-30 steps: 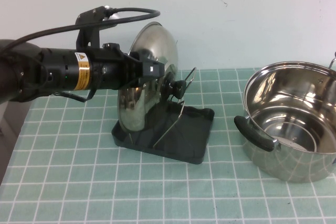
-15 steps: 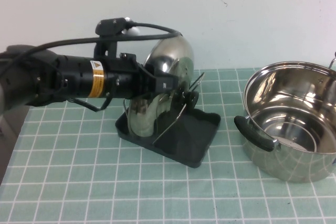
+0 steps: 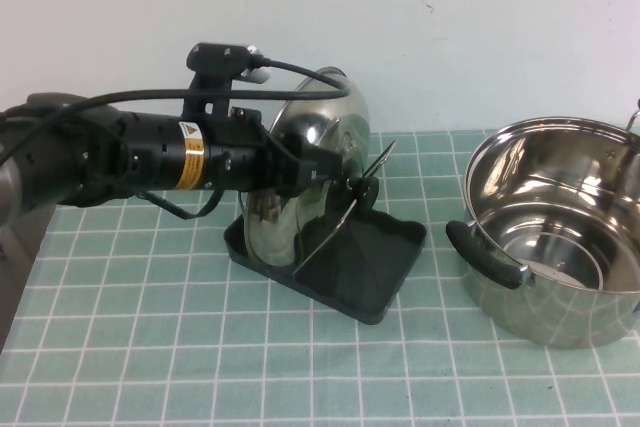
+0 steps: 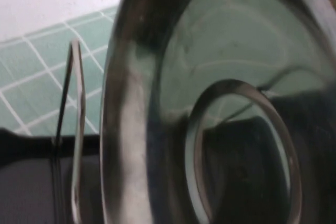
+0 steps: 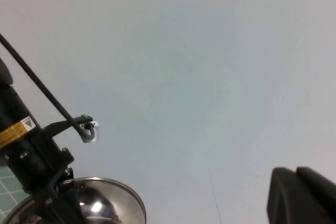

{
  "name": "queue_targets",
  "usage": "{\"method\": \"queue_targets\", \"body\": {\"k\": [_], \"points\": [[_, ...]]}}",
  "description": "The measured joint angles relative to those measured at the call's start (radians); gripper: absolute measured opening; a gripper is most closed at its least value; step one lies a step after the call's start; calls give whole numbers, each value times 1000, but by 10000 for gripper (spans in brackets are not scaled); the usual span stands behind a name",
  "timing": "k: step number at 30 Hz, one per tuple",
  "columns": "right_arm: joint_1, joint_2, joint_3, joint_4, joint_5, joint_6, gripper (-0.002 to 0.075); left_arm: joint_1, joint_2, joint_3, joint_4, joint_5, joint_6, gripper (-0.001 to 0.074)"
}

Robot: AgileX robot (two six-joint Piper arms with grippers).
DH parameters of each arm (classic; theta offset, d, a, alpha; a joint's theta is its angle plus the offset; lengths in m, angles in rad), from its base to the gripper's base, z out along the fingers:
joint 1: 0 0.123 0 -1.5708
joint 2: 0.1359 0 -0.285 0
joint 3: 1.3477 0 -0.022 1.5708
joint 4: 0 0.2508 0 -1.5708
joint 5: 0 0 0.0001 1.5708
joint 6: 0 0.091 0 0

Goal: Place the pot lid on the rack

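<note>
The pot lid [image 3: 322, 132] stands on edge on the rack [image 3: 378, 259], a dark tray with wire loops [image 3: 338, 225], left of the table's middle. The lid's lower rim rests in the tray and its black knob [image 3: 363, 190] faces the pot. My left gripper [image 3: 345, 182] reaches in from the left and is opening at the lid. In the left wrist view the shiny lid [image 4: 157, 77] fills the frame beside a wire loop [image 4: 76, 129]. My right gripper [image 5: 296, 174] is shut and empty, raised and facing the wall; it is out of the high view.
A deep steel pot [image 3: 560, 237] with black side handles [image 3: 487, 254] stands at the right, close to the rack. The table has a green checked mat [image 3: 150, 347]. A pale wall rises behind.
My left arm has moved right with the lid. The lid has leaned against the wire loops, and the rack has slid and turned a little to the right.
</note>
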Motion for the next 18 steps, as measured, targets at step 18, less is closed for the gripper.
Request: {"method": "queue_targets", "body": {"k": [18], "points": [[0, 0, 0, 4, 280, -139, -1, 2, -339, 0, -87, 339, 323, 326]]}}
